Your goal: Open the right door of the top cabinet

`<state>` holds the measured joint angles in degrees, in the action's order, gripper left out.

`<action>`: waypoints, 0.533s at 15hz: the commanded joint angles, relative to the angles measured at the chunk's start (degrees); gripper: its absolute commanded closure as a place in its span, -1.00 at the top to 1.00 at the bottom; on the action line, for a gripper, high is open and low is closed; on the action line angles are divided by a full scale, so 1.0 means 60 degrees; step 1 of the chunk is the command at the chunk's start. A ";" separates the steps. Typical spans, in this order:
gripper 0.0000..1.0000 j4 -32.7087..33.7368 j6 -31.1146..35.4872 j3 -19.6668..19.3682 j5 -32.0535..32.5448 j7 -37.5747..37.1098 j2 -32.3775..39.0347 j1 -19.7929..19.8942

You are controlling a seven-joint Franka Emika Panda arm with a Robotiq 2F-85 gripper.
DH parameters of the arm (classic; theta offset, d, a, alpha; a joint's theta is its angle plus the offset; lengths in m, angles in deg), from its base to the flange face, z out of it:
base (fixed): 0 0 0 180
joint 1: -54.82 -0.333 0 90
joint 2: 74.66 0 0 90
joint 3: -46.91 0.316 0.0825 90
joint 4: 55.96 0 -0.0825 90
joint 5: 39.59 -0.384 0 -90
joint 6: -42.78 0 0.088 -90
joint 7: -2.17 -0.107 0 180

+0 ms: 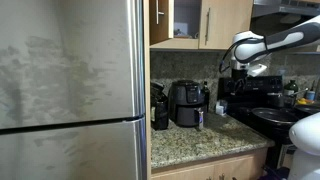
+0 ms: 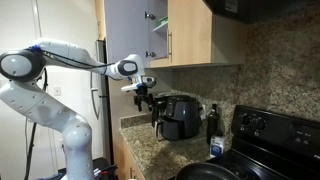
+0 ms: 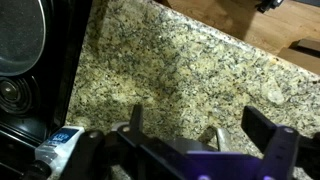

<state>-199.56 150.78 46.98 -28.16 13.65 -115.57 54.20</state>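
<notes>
The top cabinet shows in both exterior views. Its right door [image 1: 225, 20] [image 2: 190, 32] is light wood with a vertical bar handle [image 1: 208, 22] [image 2: 170, 45] and is shut. The door beside it stands open on a light grey interior [image 1: 185, 18] [image 2: 155, 30]. My gripper [image 1: 236, 84] [image 2: 146, 97] [image 3: 200, 132] hangs below the cabinet, over the granite counter, apart from the door and handle. Its fingers are spread and nothing is between them.
A black air fryer [image 1: 187, 103] [image 2: 180, 116] stands on the granite counter [image 1: 200, 140] [image 3: 180, 70]. There is a dark bottle [image 2: 212, 120], a black stove [image 1: 262, 100] [image 2: 262, 128] [image 3: 20, 70] and a steel fridge [image 1: 70, 90]. A blue-labelled item [image 3: 62, 142] lies by the stove.
</notes>
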 commanded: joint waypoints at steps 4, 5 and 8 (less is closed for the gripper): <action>1.00 -0.0071 0.0294 0.0052 0.0390 -0.0233 -0.0043 0.0034; 1.00 -0.0103 0.0468 0.0185 0.0766 -0.0426 -0.0077 0.0172; 1.00 -0.0348 0.1889 0.0166 0.1310 -0.1408 -0.0152 0.0228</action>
<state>-199.64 154.11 47.37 -22.04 9.99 -115.67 54.34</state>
